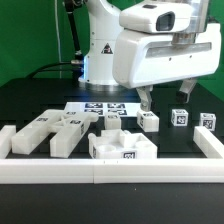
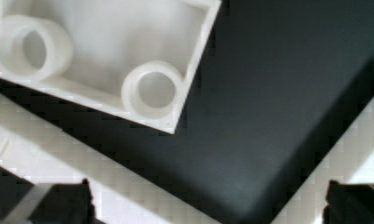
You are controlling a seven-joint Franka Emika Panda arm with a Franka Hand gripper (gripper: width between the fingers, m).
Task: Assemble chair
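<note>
Evidently the assembly has barely begun: the chair pieces (image 1: 120, 148) lie loose and unjoined on the tabletop (image 1: 40, 100), most of them on the camera's side of the marker board (image 1: 95, 108). Three small cubes (image 1: 180, 117) stand in a row off to the exterior view's right of that board. The gripper (image 1: 166, 98) hangs above the tabletop, just to the exterior view's right of the marker board. Its fingers (image 1: 145, 100) are spread wide and empty, touching nothing.

My reading is that the step in hand is the approach to a first part. The next move calls for centring over the chosen piece, coming down with one finger on each side of it, and closing squarely so that it does not twist.

Only the exterior view gives the whole layout, the arm's height and the tags on the parts. Both views show a piece with two round sockets, lying beside a stretch of the border rail (image 2: 59, 150). In the exterior view this piece is the one at the centre, near the front border rail.
</note>
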